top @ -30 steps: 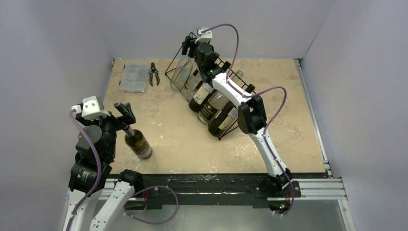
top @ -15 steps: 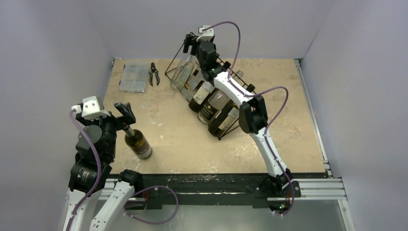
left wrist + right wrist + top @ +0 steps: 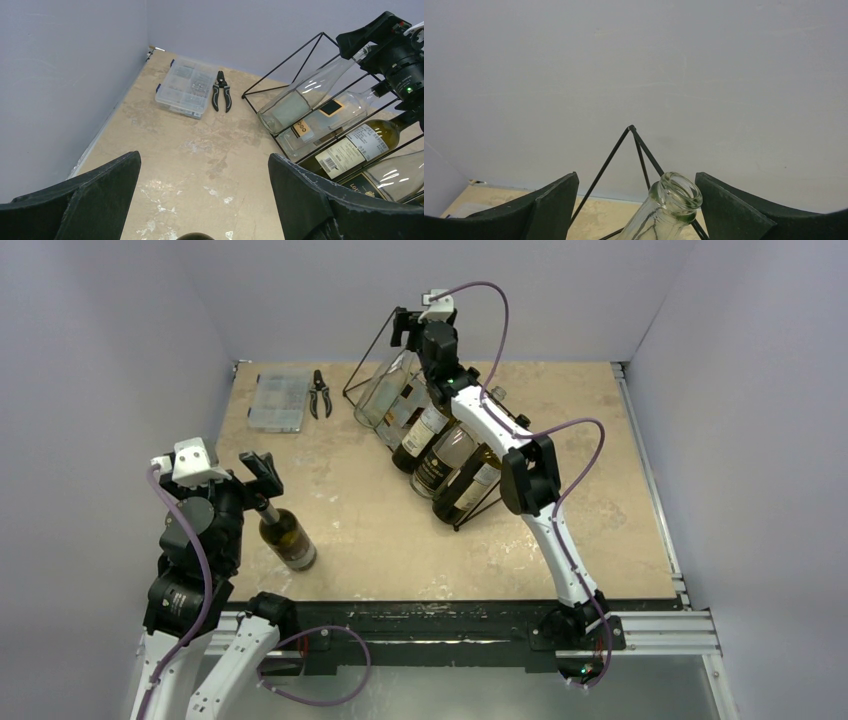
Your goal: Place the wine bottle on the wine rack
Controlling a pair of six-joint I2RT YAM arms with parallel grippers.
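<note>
A dark wine bottle [image 3: 288, 538] stands on the table at the front left, apparently upright. My left gripper [image 3: 262, 475] hangs open over its neck. Only its round top [image 3: 195, 236] shows, low between the wide-apart fingers [image 3: 204, 154]. The black wire wine rack [image 3: 460, 527] [image 3: 283, 64] [image 3: 610, 162] holds several bottles. A clear bottle [image 3: 380, 390] [image 3: 295, 102] lies in its leftmost slot. My right gripper [image 3: 405, 335] [image 3: 636, 175] is open at that bottle's mouth [image 3: 679, 192], with a gap on the left side only.
A clear parts box [image 3: 279, 400] [image 3: 186, 87] and black pliers [image 3: 320, 392] [image 3: 221, 90] lie at the back left. Several labelled bottles [image 3: 440, 455] fill the rack's other slots. Grey walls close in the left, back and right.
The right gripper's jaws have opened wider off the clear bottle's neck and the wrist has risen slightly toward the back. The left arm and the dark bottle have not moved.
</note>
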